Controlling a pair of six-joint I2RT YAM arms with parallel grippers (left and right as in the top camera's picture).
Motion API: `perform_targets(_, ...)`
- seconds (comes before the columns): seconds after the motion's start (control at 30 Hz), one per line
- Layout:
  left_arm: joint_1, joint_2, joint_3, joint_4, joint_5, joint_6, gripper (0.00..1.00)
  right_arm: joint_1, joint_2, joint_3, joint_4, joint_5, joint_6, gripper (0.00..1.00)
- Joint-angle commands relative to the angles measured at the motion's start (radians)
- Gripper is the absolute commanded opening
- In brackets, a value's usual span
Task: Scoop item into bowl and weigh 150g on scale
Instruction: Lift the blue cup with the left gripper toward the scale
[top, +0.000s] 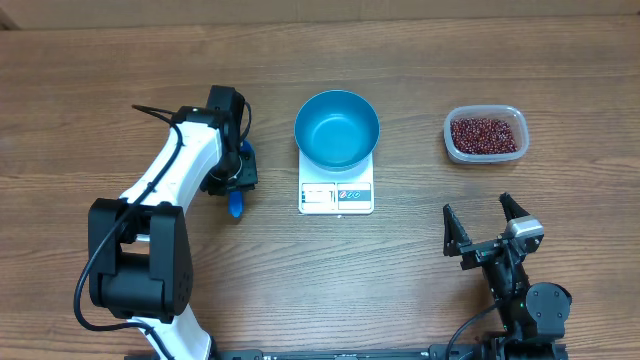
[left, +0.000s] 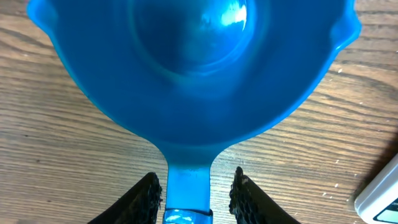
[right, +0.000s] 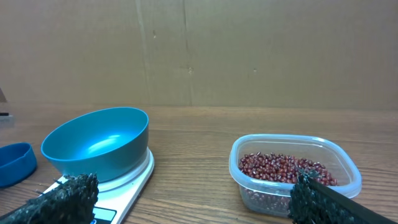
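The bright blue bowl (top: 336, 128) (right: 96, 146) stands empty on the white scale (top: 336, 192) (right: 124, 186). The item, small red-brown beans (top: 485, 133) (right: 280, 168), fills a clear tub (top: 510, 118) (right: 348, 177) to the right of the scale. My left gripper (top: 238, 180) (left: 194, 193) is left of the scale. It is open and straddles the handle of a blue scoop (top: 236, 206) (left: 186, 81), with a small gap on each side of the handle. My right gripper (top: 485, 228) (right: 193, 202) stands wide open near the front edge, holding nothing.
A corner of the scale (left: 380, 196) shows at the right of the left wrist view. A brown cardboard wall (right: 249, 50) closes off the back of the wooden table (top: 420, 270). The left arm's white link (top: 175, 170) runs from its base at the front left.
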Motion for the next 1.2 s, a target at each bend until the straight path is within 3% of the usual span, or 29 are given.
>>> perform_targets(0.0,-0.007,0.008,-0.01,0.003,-0.016,-0.029,0.41,0.004,-0.01,-0.01,0.006,0.003,0.003,1.0)
perform_targets(0.5,-0.007,0.008,-0.063,0.09,-0.025,-0.029,0.42,0.004,-0.01,-0.01,0.006,0.003,0.003,1.0)
perform_targets(1.17,-0.006,0.008,-0.064,0.13,-0.035,-0.028,0.32,0.004,-0.01,-0.01,0.006,0.003,0.003,1.0)
